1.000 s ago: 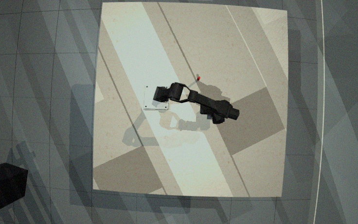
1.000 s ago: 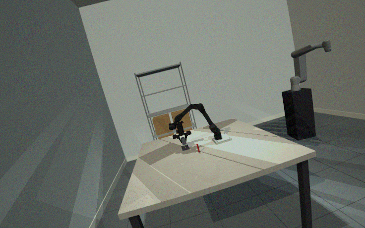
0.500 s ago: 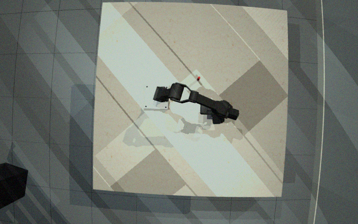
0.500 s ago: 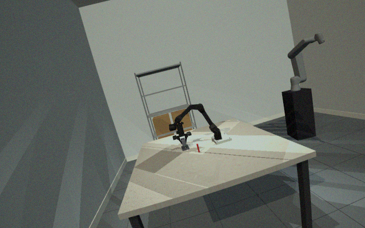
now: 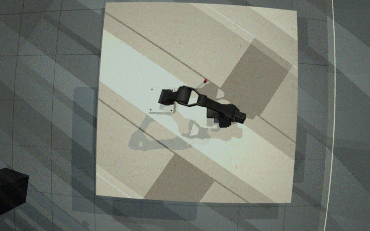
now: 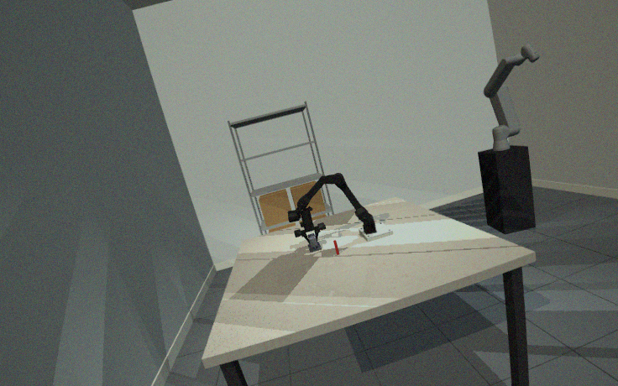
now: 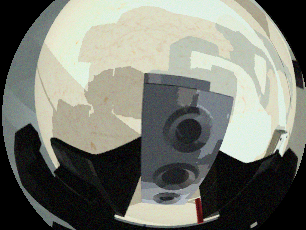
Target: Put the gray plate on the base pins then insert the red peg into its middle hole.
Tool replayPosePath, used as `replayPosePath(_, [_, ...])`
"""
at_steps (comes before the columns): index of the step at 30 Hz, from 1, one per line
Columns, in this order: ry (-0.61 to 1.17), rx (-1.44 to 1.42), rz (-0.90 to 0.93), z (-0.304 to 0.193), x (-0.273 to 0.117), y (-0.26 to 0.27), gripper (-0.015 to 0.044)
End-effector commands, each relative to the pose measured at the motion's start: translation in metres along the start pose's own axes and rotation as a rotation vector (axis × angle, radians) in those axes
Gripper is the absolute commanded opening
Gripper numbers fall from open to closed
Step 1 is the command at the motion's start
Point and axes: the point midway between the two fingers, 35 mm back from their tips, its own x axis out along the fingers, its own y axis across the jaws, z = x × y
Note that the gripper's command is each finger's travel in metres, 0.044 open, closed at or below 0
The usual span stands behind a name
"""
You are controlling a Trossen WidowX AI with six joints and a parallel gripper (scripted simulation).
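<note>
- Wrist view shows the hand [image 7: 174,191] closed on the gray plate [image 7: 181,142], which hangs between the fingers with its holes facing the camera.
- From the top, the hand [image 5: 166,97] is well to the right of the white base [image 5: 155,100] on the bench [image 5: 181,42].
- The red peg [image 6: 336,247] stands upright on the bench, near the hand [image 6: 312,244] and apart from it.

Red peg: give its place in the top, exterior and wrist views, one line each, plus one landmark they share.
Top: red peg shows as a small dot just above the arm's forearm, right of the white base.
Exterior: it stands upright on the table, right of the pincer.
Wrist: a thin red sliver at the lower edge, right of the gray plate.
Shared landmark: the pincer, shut on the gray plate.
</note>
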Motion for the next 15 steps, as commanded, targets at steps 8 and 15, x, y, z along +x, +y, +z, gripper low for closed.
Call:
replayPosePath(8, [0.000,-0.001,-0.001,0.0000,0.0063,-0.0003,0.0000])
replayPosePath(15, [0.000,-0.001,-0.001,0.0000,0.0063,-0.0003,0.0105])
